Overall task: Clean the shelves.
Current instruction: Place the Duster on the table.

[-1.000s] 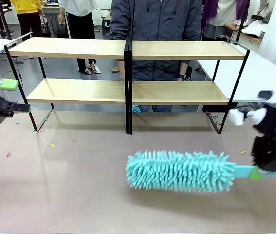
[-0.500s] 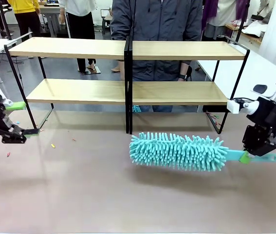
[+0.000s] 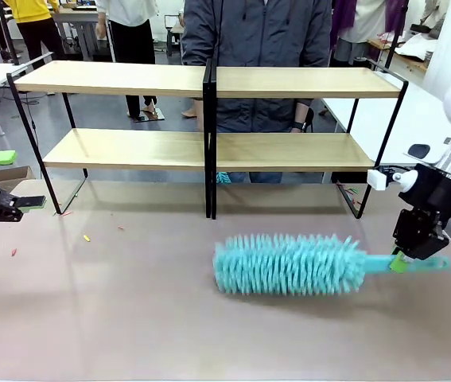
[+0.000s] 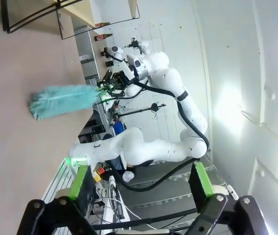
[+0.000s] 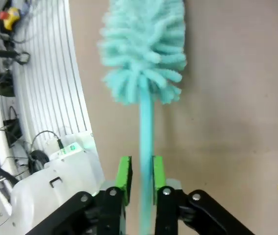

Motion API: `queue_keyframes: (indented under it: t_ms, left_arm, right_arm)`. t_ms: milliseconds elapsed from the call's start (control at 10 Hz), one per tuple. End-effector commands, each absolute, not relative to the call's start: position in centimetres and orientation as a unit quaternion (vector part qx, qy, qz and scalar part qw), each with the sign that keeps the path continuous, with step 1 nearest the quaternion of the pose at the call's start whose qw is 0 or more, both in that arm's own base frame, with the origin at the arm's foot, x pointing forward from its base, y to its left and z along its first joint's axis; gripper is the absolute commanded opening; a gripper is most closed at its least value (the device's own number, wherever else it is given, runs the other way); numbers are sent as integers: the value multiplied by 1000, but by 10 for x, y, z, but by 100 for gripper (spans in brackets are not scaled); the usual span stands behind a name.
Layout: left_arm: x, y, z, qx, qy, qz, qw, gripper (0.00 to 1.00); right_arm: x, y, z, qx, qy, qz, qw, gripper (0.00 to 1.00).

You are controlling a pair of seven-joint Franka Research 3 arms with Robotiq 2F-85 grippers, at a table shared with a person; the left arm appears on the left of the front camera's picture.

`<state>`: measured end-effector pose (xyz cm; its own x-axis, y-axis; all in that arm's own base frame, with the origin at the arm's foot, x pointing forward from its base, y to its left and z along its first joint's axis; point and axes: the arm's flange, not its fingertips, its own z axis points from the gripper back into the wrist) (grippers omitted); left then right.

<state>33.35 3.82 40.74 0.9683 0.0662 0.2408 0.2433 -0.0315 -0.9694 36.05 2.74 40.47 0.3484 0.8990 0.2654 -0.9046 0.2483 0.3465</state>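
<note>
teal duster (image 3: 289,265) hangs low over the desk (image 3: 130,318), its handle between the right claw's (image 3: 418,260) barely parted pads (image 5: 124,174), so it may slip before reaching the shelves (image 3: 209,151) behind.

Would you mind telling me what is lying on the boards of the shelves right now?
All four boards of the shelves look bare. A person stands right behind them, partly covered by the upper boards. The teal duster is over the table in front.

L pincer (image 3: 6,179) jaws wide; R pincer (image 3: 417,256) jaws slightly parted.
</note>
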Motion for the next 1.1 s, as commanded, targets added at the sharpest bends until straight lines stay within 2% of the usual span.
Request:
queue_keyframes:
  t_ms: [0, 200, 300, 500, 600, 700, 800, 900, 1000]
  left_arm:
    - [332, 32, 406, -725, -120, -68, 675, 100]
    - [332, 32, 406, -725, -120, -68, 675, 100]
    - [332, 32, 406, -725, -120, -68, 675, 100]
    - [332, 32, 406, -725, -120, -68, 675, 100]
    - [332, 32, 406, -725, -120, -68, 675, 100]
    - [332, 32, 406, -725, -120, -68, 675, 100]
    - [332, 32, 406, -725, -120, -68, 675, 100]
    - [332, 32, 406, -725, -120, -68, 675, 100]
    - [332, 32, 406, -725, -120, -68, 675, 100]
  right_arm:
    - [377, -10, 421, 205, -14, 523, 828, 97]
    - [380, -83, 456, 226, -82, 432, 869, 100]
    - [359, -108, 477, 287, -110, 369, 877, 100]
    - [312, -117, 498, 506, -39, 226, 832, 100]
    - [302, -113, 500, 572, -29, 184, 799, 100]
    - [308, -104, 495, 599, -85, 64, 794, 100]
    - [310, -88, 490, 627, -71, -50, 774, 100]
    - [309, -75, 485, 653, -80, -96, 747, 100]
    - [309, -66, 482, 666, -28, -134, 733, 100]
